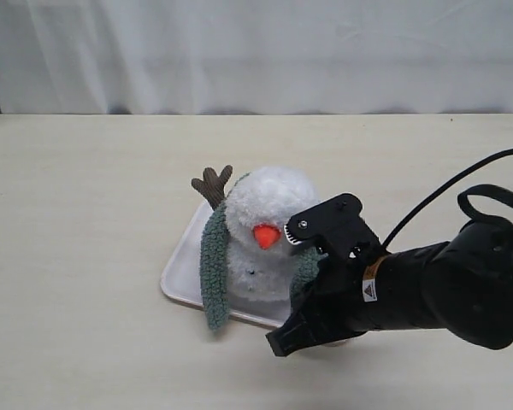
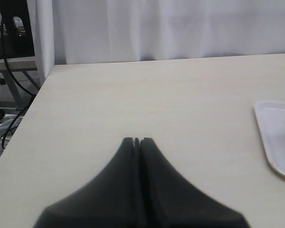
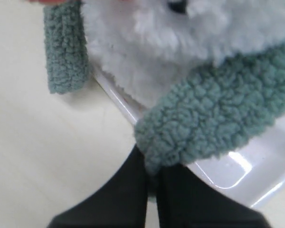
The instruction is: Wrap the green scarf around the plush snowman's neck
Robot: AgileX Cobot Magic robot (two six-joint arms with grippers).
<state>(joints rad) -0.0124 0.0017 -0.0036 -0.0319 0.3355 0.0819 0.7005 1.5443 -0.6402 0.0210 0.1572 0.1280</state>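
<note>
While the right gripper (image 3: 152, 176) has its jaws clamped on one end of the green scarf (image 3: 213, 118) beside the plush snowman (image 1: 272, 198), the left gripper (image 2: 137, 141) shows jaws together, empty.

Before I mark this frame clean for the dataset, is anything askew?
The green scarf only drapes over the plush snowman, uncrossed: one end trails off the tray onto the table, the other is pinched in the right gripper.
</note>
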